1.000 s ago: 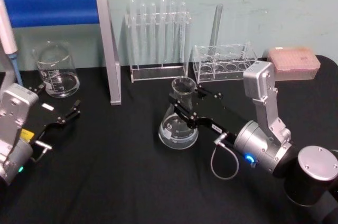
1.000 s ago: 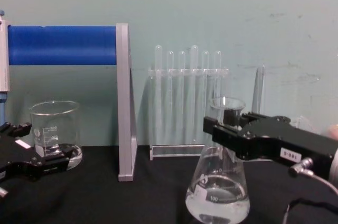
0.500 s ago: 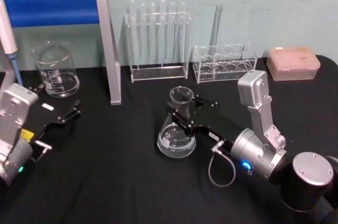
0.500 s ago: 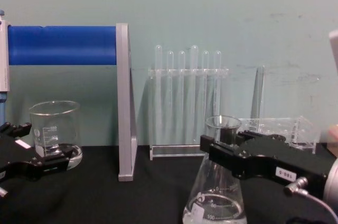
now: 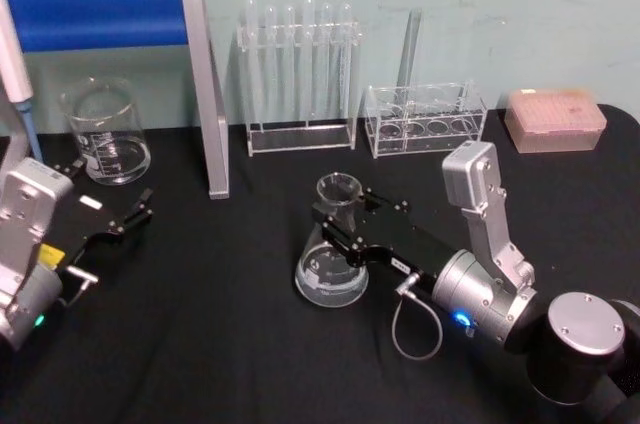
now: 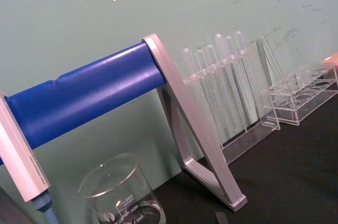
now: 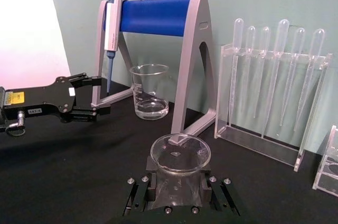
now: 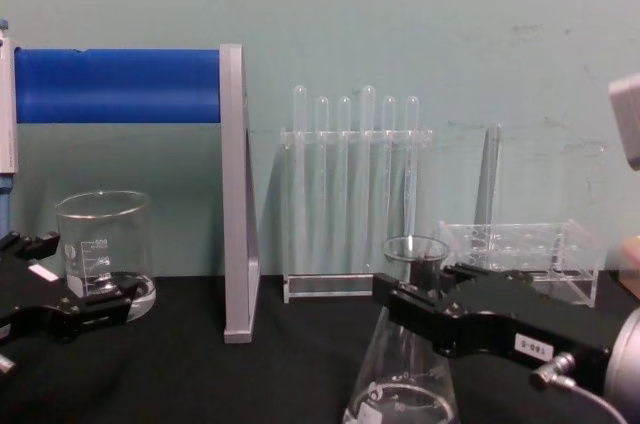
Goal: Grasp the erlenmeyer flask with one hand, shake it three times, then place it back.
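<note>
The erlenmeyer flask (image 5: pixel 330 262) is a clear cone with a little liquid in it, upright at the middle of the black table. Its base is at or just above the cloth. My right gripper (image 5: pixel 336 218) reaches in from the right and is shut on the flask's neck, just under the flared rim. The chest view shows the flask (image 8: pixel 406 389) cut off at the bottom edge, with the right gripper (image 8: pixel 418 296) clamped across its neck. The right wrist view looks down on the flask's rim (image 7: pixel 180 153) between the black jaws. My left gripper (image 5: pixel 113 186) rests open at the left, near the beaker.
A glass beaker (image 5: pixel 105 134) stands at the back left under a blue-barred pipette stand (image 5: pixel 100 14) holding a pipette (image 5: pixel 15 69). Behind the flask are a test tube rack (image 5: pixel 298 74), a low clear rack (image 5: pixel 425 119) and a pink tip box (image 5: pixel 555 119).
The right gripper has come down and drawn slightly toward me and left, carrying the flask lower. The left arm has not moved.
</note>
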Action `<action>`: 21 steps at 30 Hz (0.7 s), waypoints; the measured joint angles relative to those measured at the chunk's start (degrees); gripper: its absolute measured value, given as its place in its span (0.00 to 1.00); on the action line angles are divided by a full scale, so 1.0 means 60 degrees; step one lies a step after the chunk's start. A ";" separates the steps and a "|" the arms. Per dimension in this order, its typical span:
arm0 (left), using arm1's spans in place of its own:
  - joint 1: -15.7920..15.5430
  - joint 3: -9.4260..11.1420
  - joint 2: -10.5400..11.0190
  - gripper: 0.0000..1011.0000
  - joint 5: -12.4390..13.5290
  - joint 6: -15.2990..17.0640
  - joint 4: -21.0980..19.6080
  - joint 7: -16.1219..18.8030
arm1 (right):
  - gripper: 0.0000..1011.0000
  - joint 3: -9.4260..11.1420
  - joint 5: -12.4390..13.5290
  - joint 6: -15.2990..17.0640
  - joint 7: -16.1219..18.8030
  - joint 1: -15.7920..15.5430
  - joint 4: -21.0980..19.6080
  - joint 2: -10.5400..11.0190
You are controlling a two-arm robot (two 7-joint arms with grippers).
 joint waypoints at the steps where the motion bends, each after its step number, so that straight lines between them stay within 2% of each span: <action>1: 0.0000 0.0000 0.0001 0.99 0.0000 0.0000 0.0000 0.0000 | 0.44 -0.0005 -0.0005 0.0008 0.0000 0.0000 0.0008 0.0000; 21: 0.0000 0.0000 0.0001 0.99 0.0000 0.0000 0.0000 0.0000 | 0.44 -0.0073 -0.0056 0.0129 0.0000 0.0024 0.0070 0.0006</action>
